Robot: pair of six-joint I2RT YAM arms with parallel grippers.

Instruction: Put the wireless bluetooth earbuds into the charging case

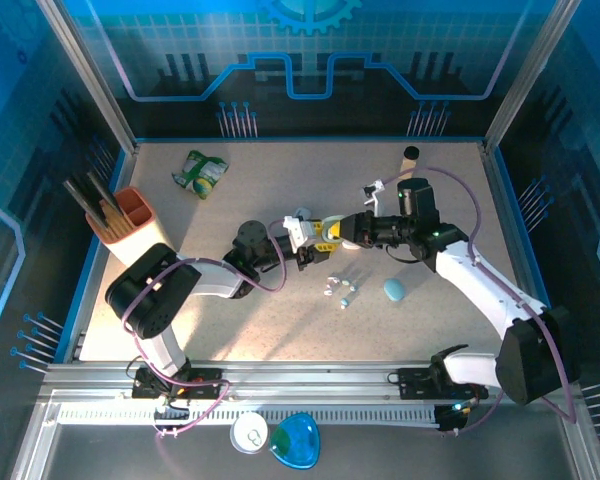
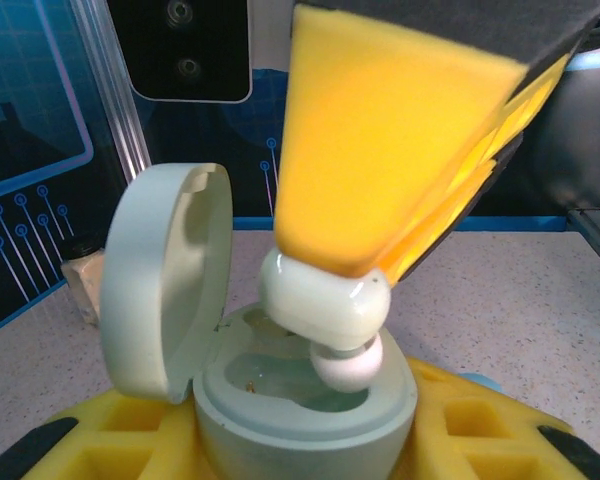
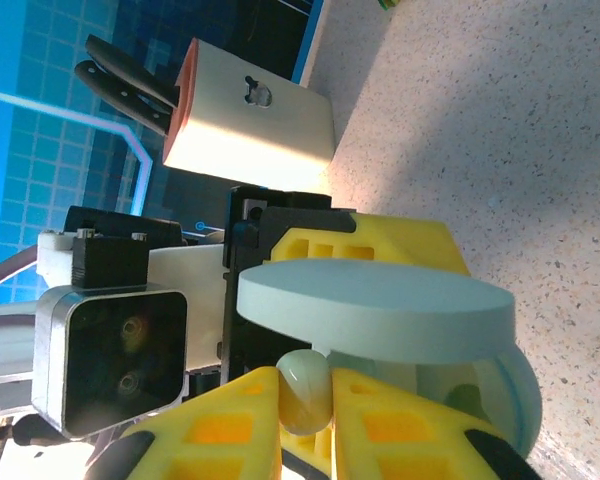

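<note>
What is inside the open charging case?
The earbud, pinched by the right gripper, dips its white tip into the charging case. The socket floor beneath that tip is covered.

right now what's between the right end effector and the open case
A pale teal earbud, pinched in the right end effector, its white tip at the well of the open case. The left wrist view shows it.
</note>
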